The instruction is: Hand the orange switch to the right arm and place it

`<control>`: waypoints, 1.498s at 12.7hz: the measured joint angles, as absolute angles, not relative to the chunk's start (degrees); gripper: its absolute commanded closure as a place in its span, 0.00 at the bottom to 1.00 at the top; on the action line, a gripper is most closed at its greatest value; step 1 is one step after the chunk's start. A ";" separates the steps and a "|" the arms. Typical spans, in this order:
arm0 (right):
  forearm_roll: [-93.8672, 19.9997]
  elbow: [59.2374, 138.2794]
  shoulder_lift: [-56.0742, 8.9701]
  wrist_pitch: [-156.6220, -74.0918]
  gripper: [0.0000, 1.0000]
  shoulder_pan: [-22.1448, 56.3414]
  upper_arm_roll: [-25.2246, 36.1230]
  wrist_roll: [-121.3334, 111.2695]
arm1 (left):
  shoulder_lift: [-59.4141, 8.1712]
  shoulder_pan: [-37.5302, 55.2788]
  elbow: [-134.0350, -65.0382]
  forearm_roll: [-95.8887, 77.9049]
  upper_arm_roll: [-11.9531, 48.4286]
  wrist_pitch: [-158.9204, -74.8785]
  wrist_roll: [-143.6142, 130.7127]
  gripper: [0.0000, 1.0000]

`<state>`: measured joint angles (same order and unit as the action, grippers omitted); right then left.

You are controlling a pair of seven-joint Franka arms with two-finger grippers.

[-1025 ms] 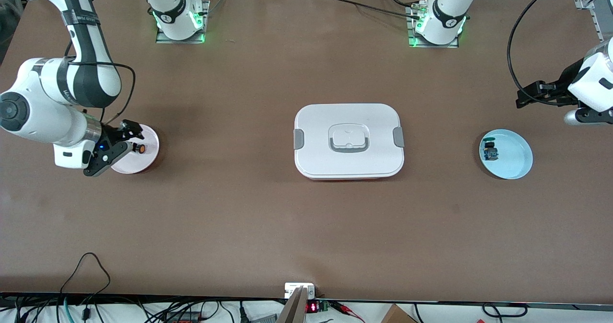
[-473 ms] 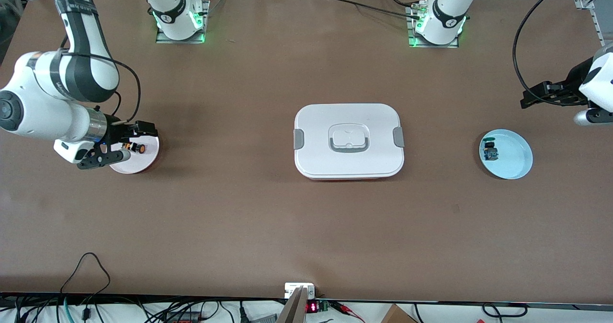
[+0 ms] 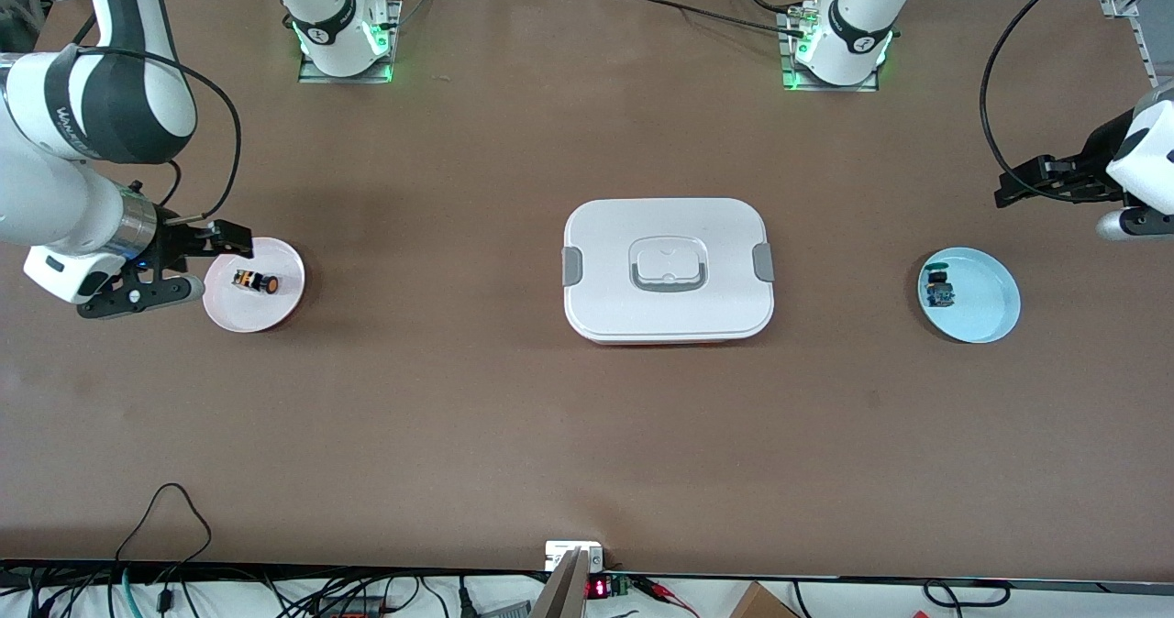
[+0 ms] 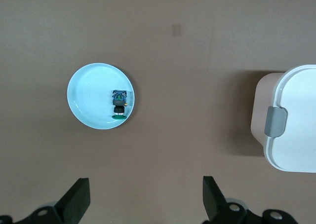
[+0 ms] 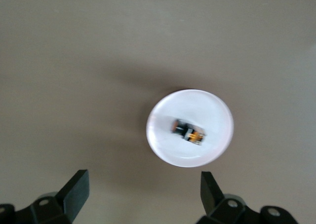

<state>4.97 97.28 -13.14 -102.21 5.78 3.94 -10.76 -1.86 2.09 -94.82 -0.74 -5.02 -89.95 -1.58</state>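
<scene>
The orange switch (image 3: 254, 281) lies on its side on the pink-white plate (image 3: 275, 311) at the right arm's end of the table. The right wrist view shows it (image 5: 187, 131) on that plate (image 5: 215, 113) too. My right gripper (image 3: 207, 265) is open and empty, over the plate's edge toward the right arm's end of the table; in its own view it (image 5: 143, 180) holds nothing. My left gripper (image 3: 1009, 189) is open and empty, waiting over the table at the left arm's end; its own view (image 4: 145, 187) shows bare table between the fingers.
A white lidded container (image 3: 668, 270) stands mid-table, also in the left wrist view (image 4: 296, 120). A light blue plate (image 3: 986, 302) near the left arm's end holds a small blue-bodied part (image 3: 938, 290); both show in the left wrist view (image 4: 91, 100), (image 4: 119, 105).
The right gripper rose, still open, above the orange switch on the pink-white plate. The left gripper shifted slightly.
</scene>
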 measured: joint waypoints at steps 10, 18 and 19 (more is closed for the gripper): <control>4.58 92.52 -8.40 -97.94 0.00 4.98 7.34 2.86 | -1.84 2.11 -94.80 -0.75 -4.90 -89.95 -1.58 0.00; 4.08 96.50 -0.81 -94.70 0.00 4.62 8.09 0.11 | -1.80 2.11 -94.74 -0.75 -4.88 -89.95 -1.58 0.00; 4.07 97.98 0.16 -95.18 0.00 4.63 8.05 0.04 | -1.80 2.11 -94.73 -0.75 -4.88 -89.95 -1.58 0.00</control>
